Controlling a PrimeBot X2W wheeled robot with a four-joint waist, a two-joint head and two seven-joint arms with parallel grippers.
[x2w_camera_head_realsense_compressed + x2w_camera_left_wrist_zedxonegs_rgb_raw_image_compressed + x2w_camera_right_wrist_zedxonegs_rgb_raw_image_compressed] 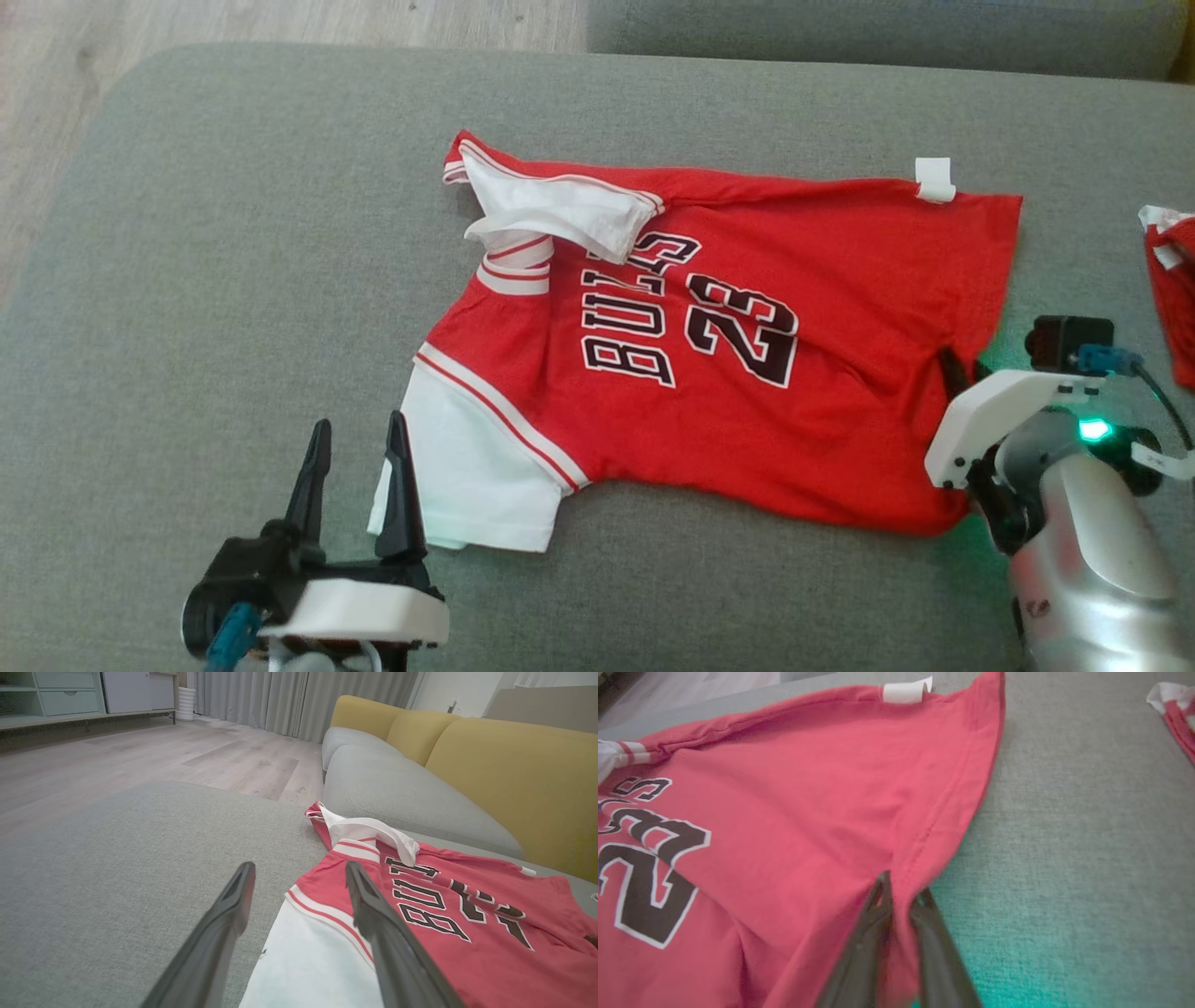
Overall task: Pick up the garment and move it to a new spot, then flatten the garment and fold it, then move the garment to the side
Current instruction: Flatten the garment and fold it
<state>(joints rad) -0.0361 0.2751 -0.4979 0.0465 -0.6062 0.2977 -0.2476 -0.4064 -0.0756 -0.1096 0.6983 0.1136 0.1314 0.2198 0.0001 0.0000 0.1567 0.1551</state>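
Note:
The garment (747,373) is a red jersey with white sleeves and dark "BULLS 23" lettering, spread on the grey cushion (233,233). Its far sleeve is folded back over the chest. My right gripper (962,364) is at the hem's near right part. In the right wrist view its fingers (903,884) are pinched together with the red hem (784,835) bunched between them. My left gripper (359,422) hovers open just left of the near white sleeve. In the left wrist view the sleeve edge (317,952) lies between the spread fingers (300,865).
Another red and white cloth (1172,280) lies at the cushion's right edge. A white tag (935,179) sticks up at the jersey's far hem corner. Wooden floor (56,75) lies beyond the cushion's left edge. A grey sofa with yellow back cushions (490,765) stands behind.

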